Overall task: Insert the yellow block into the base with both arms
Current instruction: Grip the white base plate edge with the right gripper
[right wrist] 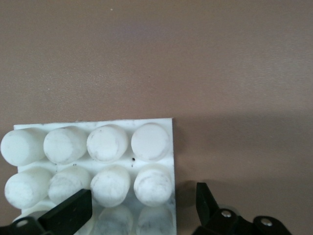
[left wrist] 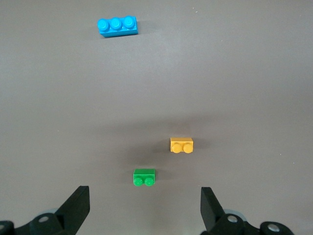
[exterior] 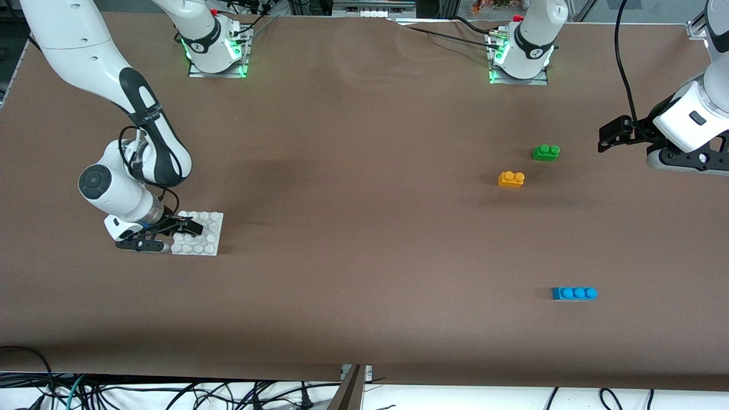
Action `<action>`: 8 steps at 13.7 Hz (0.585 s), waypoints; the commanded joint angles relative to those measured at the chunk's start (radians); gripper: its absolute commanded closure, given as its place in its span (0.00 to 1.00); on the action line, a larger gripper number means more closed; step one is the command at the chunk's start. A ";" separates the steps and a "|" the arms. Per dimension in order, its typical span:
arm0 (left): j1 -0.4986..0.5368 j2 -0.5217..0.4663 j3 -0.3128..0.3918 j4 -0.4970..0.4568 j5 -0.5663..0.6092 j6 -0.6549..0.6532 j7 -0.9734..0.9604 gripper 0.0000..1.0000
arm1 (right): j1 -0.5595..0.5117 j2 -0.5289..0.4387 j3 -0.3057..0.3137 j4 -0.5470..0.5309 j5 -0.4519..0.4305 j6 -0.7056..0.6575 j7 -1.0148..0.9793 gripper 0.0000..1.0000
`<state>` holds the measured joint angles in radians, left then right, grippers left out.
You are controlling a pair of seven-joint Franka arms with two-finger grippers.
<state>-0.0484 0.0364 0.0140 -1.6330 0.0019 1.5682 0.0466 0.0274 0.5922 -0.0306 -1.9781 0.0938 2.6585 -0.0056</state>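
Note:
The yellow block [exterior: 511, 179] lies studs up on the table toward the left arm's end; it also shows in the left wrist view [left wrist: 181, 145]. My left gripper [exterior: 612, 136] hangs open and empty in the air near the table's left-arm end, apart from the block; the wrist view shows its jaws [left wrist: 144, 208] wide apart. The white base [exterior: 198, 233] lies flat toward the right arm's end. My right gripper [exterior: 171, 236] is low at it and open. In the right wrist view [right wrist: 139, 208] one finger is over the base's studs [right wrist: 93, 161], the other outside its edge.
A green two-stud brick [exterior: 545, 152] lies just farther from the front camera than the yellow block, seen too in the left wrist view [left wrist: 144, 177]. A blue three-stud brick [exterior: 574, 293] lies nearer the front camera [left wrist: 117, 26]. Brown table cover [exterior: 364, 228].

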 commanded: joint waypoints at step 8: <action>0.005 -0.009 0.001 0.007 0.000 -0.017 0.026 0.00 | -0.018 0.032 0.054 0.036 0.040 0.017 0.001 0.14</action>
<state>-0.0484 0.0364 0.0145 -1.6330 0.0019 1.5682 0.0466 0.0259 0.6047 -0.0076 -1.9600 0.1156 2.6634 -0.0037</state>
